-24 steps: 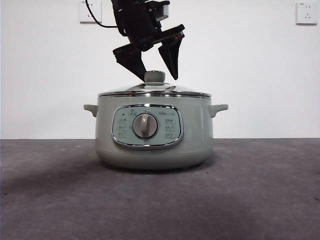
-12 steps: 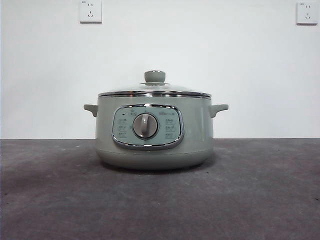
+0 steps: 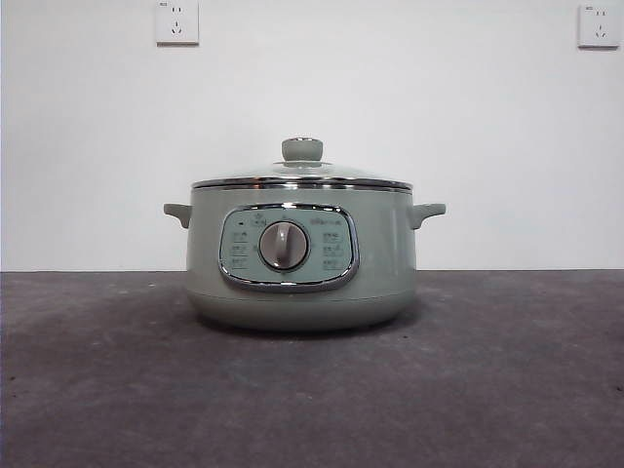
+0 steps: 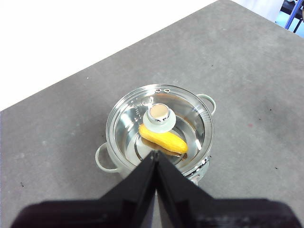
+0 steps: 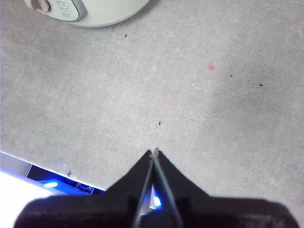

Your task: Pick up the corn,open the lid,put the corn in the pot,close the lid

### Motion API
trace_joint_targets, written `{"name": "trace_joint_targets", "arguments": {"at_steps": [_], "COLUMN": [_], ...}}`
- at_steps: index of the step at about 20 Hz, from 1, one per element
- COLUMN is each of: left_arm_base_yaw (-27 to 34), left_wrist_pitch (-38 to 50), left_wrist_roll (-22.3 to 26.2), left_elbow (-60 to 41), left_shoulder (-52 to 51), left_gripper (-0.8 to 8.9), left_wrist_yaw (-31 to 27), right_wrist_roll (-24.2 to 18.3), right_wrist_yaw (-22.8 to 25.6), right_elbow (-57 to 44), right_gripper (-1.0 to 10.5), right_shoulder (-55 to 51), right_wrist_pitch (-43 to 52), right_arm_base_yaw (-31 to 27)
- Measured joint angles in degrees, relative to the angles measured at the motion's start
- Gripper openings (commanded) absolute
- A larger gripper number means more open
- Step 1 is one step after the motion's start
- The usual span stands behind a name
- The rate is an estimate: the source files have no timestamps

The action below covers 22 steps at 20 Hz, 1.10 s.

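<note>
The corn [image 4: 163, 139] lies flat inside the pot [image 3: 301, 261], under the lid [image 3: 301, 175].

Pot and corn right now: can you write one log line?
corn: inside pot | lid: on | left gripper: shut, high above pot | right gripper: shut, over bare table

One pot [image 3: 302, 263], one lid [image 3: 302, 175], one corn [image 4: 163, 139] inside pot, two wall sockets [image 3: 176, 21], two grippers [image 4: 156, 154].
</note>
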Motion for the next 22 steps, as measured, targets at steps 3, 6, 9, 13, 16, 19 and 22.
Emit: {"name": "trace_joint_targets", "arguments": {"at_steps": [3, 6, 9, 13, 16, 19, 22], "left_arm_base_yaw": [1.2, 5.4, 11.0, 17.7, 22.5, 25.8, 27.3], "left_wrist_pitch": [-0.2, -0.1, 1.0, 22.2, 48.1, 69.4, 73.3], "left_wrist_roll": [4.5, 8.1, 8.6, 7.2, 3.5, -1.3, -4.0], "left_elbow": [0.0, -3.1, -14.2, -44.6, -74.0, -100.1, -115.3], "left_shoulder": [0.2, -3.2, -10.2, -23.9, -41.2, -58.1, -68.4], "left_gripper": [-0.03, -0.03, -0.03, -0.03, -0.03, -0.03, -0.03], "left_wrist_yaw": [-1.6, 0.2, 3.9, 7.5, 7.6, 7.6, 7.5], "right_wrist_roll": [0.0, 0.0, 0.0, 0.0, 0.0, 0.0, 0.0], "right_wrist_yaw": [0.0, 0.0, 0.0, 0.0, 0.0, 0.2, 0.2], "right_elbow": [0.0, 0.0, 0.0, 0.0, 0.0, 0.0, 0.0], "right_gripper": [0.0, 0.0, 0.0, 0.0, 0.0, 0.0, 0.0], "right_shoulder": [0.0, 0.0, 0.0, 0.0, 0.0, 0.0, 0.0], "right_wrist_pitch": [0.0, 0.0, 0.0, 0.0, 0.0, 0.0, 0.0], "right_arm_base_yaw": [0.0, 0.0, 0.0, 0.0, 0.0, 0.0, 0.0]}}
